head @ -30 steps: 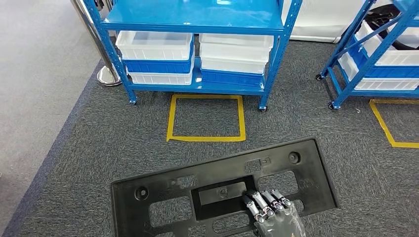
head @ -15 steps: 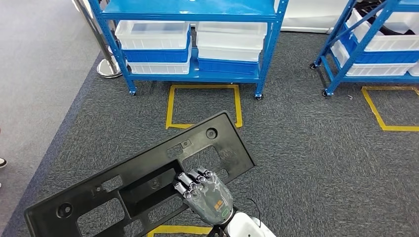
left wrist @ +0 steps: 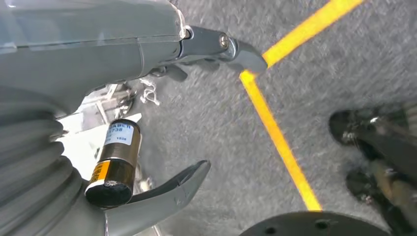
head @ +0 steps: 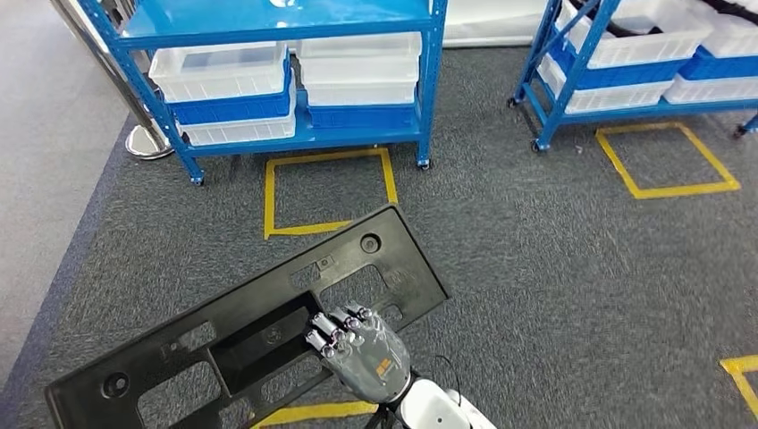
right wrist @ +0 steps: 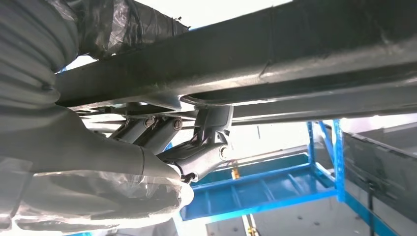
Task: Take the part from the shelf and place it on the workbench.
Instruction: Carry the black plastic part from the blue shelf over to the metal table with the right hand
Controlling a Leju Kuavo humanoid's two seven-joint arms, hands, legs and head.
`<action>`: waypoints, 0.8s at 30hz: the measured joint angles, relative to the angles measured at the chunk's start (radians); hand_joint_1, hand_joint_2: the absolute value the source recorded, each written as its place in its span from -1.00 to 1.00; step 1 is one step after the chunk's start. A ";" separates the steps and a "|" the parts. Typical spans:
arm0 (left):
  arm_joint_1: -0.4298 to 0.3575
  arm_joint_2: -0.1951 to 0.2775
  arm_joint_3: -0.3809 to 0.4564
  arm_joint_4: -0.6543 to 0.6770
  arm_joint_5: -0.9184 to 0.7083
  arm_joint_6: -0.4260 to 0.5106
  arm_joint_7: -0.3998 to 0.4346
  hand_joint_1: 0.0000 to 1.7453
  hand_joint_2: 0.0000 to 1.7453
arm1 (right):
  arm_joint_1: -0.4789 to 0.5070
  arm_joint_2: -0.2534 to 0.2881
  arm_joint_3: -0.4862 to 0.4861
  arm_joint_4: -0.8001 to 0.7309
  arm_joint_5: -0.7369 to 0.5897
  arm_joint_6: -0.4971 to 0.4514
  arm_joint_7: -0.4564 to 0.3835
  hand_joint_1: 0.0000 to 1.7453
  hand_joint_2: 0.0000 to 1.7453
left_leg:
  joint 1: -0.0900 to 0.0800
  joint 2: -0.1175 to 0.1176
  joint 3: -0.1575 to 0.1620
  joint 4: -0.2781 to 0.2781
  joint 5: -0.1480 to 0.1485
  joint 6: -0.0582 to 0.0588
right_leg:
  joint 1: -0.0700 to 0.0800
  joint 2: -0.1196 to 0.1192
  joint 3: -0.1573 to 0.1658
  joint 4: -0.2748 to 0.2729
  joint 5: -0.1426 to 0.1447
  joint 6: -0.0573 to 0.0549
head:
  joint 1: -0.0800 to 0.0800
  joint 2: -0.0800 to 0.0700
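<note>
Part's (head: 241, 331) lower edge out of frame

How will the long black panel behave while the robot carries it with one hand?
The black panel looks stiff: it stays flat. It probably is light, given its many cut-outs. Since the right hand grips off-centre, its long end may tend to sag or swing.

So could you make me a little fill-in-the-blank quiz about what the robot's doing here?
1. The right hand holds a long ____ part.
2. The shelf behind it is painted ____.
3. The squares taped on the carpet are ____.
4. The left hand holds ____.

Missing words: black; blue; yellow; nothing
</note>
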 joint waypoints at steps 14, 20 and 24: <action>-0.012 0.004 -0.049 0.002 -0.006 -0.018 -0.001 -1.00 1.00 | -0.068 0.041 0.056 0.097 -0.037 0.001 -0.008 1.00 1.00 | 0.015 0.151 0.013 -0.030 0.006 -0.017 | -0.023 -0.116 -0.030 0.019 0.017 0.053 | 0.007 0.000; -0.016 0.007 -0.067 0.003 -0.006 -0.018 0.001 -1.00 1.00 | -0.087 0.082 0.083 0.130 -0.062 0.001 -0.007 1.00 1.00 | 0.022 0.135 -0.011 0.032 -0.043 -0.052 | -0.018 -0.074 -0.038 0.000 0.035 0.008 | 0.006 0.000; -0.012 0.007 -0.067 0.003 -0.003 -0.018 0.002 -1.00 1.00 | -0.098 0.088 0.093 0.149 -0.084 0.001 -0.011 1.00 1.00 | 0.020 0.083 -0.115 0.260 -0.144 -0.049 | -0.010 -0.032 -0.049 0.002 0.044 -0.005 | 0.006 0.000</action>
